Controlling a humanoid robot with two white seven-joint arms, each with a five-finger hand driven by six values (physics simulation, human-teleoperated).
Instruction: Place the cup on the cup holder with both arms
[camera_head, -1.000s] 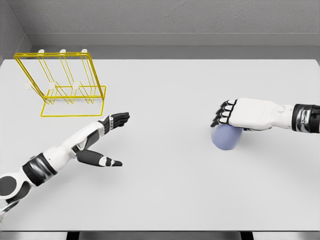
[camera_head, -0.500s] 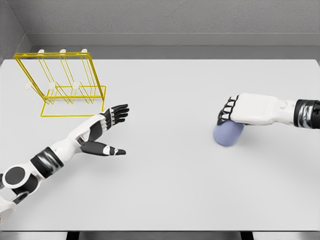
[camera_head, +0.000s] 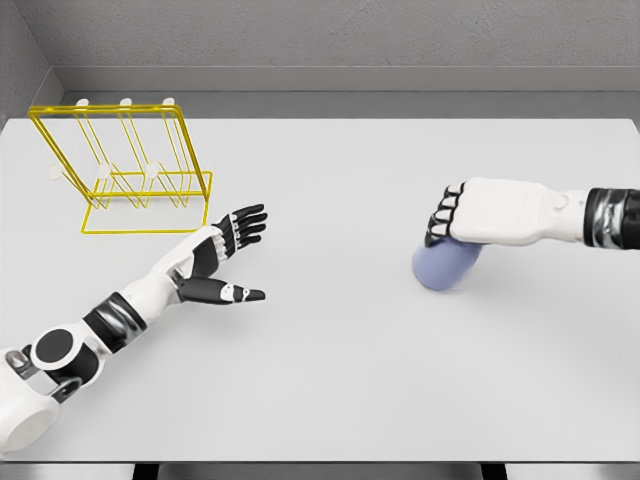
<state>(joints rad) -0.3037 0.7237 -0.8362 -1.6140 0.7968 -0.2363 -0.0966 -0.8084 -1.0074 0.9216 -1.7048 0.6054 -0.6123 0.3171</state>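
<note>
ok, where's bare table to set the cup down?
Bare white table: the wide middle between open left hand and right hand on pale blue cup, plus the front strip. Crowded: far left, around yellow wire cup holder.

No readable text, label or number shows anywhere — none at all.

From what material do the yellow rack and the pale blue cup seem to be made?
The yellow wire rack looks like thin coated metal rod: slim uniform bars, open frame. The pale blue cup, under the right hand, looks like matte plastic or ceramic: smooth, no gloss. A render leaves both uncertain.
</note>
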